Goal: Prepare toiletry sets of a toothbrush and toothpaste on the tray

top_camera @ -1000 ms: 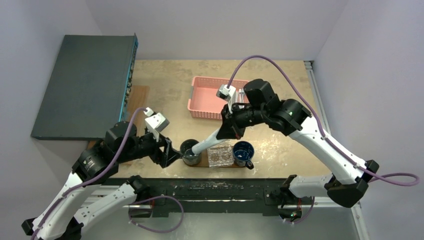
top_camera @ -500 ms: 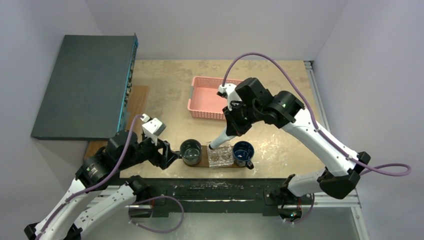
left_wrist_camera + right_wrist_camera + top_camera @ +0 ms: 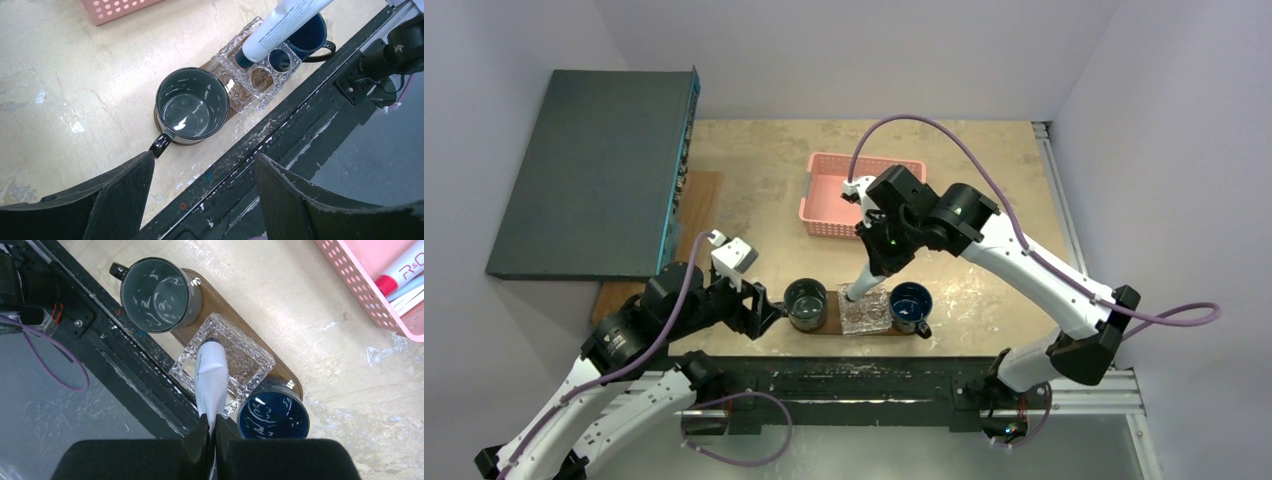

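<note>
White toothpaste tube (image 3: 212, 372), one only, is pinched at its flat end between the shut fingers of the right gripper (image 3: 211, 427). Its long axis stands steep, leaning from far right down to near left, with the dark cap pointing down at the far-left well of the glass holder (image 3: 252, 360). Whether the cap touches the glass I cannot tell.

One tray (image 3: 212, 297) lies along the near edge of the table, its long axis left to right. It carries three things: one grey mug (image 3: 155, 295) at the left end, the single four-well holder in the middle, and one blue mug (image 3: 272, 415) at the right end.

One pink basket (image 3: 360, 285) sits farther back.

The left gripper (image 3: 204, 165) hovers near left of the grey mug, jaws spread wide and empty.
</note>
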Robot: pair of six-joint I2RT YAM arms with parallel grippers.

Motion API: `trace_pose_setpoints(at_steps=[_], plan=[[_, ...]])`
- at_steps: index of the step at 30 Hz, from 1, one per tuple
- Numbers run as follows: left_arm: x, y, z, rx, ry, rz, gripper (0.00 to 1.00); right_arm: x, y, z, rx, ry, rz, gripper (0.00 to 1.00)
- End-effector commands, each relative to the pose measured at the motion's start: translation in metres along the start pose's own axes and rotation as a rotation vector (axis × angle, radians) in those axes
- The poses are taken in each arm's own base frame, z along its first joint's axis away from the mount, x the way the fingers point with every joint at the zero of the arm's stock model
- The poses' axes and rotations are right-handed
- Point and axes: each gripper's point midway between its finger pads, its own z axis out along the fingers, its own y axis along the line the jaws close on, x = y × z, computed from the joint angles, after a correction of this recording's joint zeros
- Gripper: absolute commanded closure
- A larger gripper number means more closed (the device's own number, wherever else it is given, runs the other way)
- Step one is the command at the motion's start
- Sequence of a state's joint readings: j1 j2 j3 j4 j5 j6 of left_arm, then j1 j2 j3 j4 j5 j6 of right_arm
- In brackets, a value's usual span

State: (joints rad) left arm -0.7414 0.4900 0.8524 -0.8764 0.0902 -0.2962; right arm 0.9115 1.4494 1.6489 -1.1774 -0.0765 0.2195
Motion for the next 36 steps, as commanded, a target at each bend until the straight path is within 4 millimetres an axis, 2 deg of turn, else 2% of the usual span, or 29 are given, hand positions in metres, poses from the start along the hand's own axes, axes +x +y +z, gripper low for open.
trace_pose_setpoints(at_steps=[1, 21, 36], plan=[[-0.009, -0.004, 0.002, 0.02, -0.042, -0.005, 0.27, -0.015, 0.001, 0.005, 0.021, -0.058, 0.012, 1.0], [-0.008, -0.004, 0.006, 0.019, -0.028, -0.003, 0.26, -0.011, -0.006, 0.039, 0.089, -0.01, 0.02, 1.0], [-0.007, -0.003, 0.008, 0.014, -0.016, -0.001, 0.26, -0.013, 0.003, 0.054, 0.102, 0.003, -0.002, 1.0]])
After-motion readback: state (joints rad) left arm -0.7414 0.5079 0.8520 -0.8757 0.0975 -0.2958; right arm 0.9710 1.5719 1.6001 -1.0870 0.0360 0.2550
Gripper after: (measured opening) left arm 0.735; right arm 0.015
